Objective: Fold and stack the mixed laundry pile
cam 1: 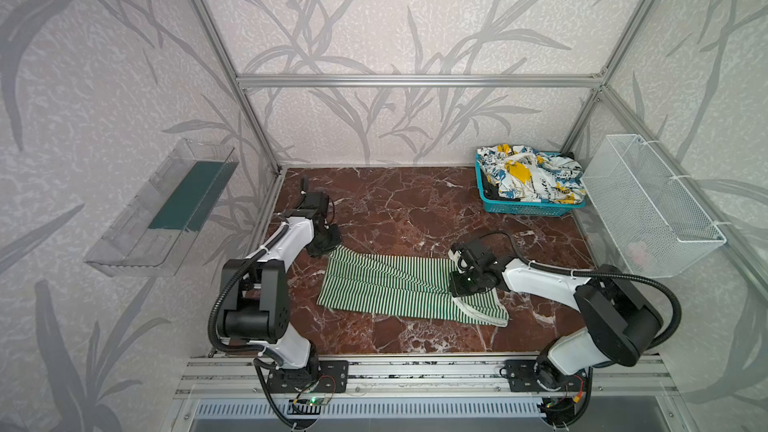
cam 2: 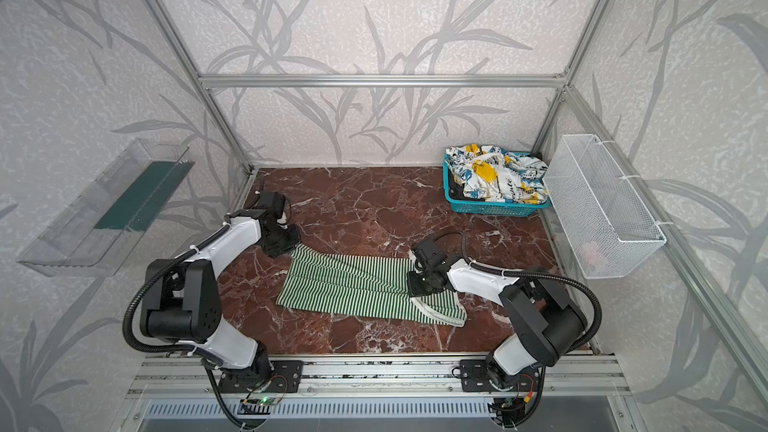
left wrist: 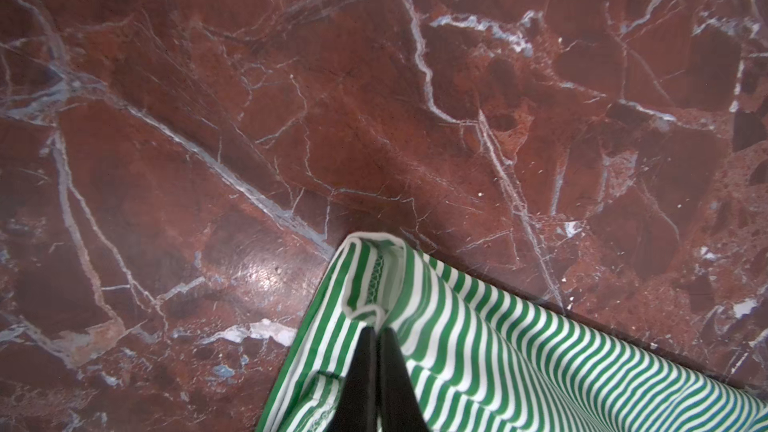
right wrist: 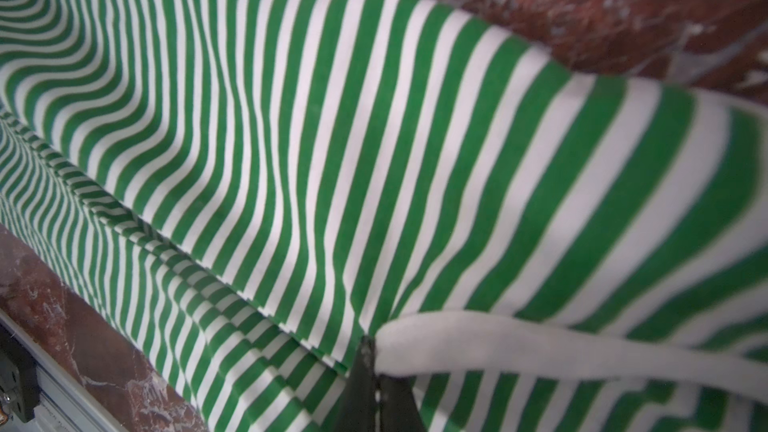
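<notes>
Both pinch the striped garment [cam 1: 386, 288] by opposite ends: left gripper [left wrist: 374, 332], right gripper [right wrist: 370, 342]; limp, light cloth, likely sagging between them, best held at hems.

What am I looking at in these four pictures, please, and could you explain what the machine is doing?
Two robot arms stand at a red marble table. Two pictures look down from overhead, nearly alike; the close-ups come from a camera on each wrist. A green-and-white striped garment lies spread on the table. The left gripper is shut on one end corner, the right gripper on the opposite end by its white band. A printed garment sits heaped in a teal basket at the back; a white wire basket hangs on the side wall.
</notes>
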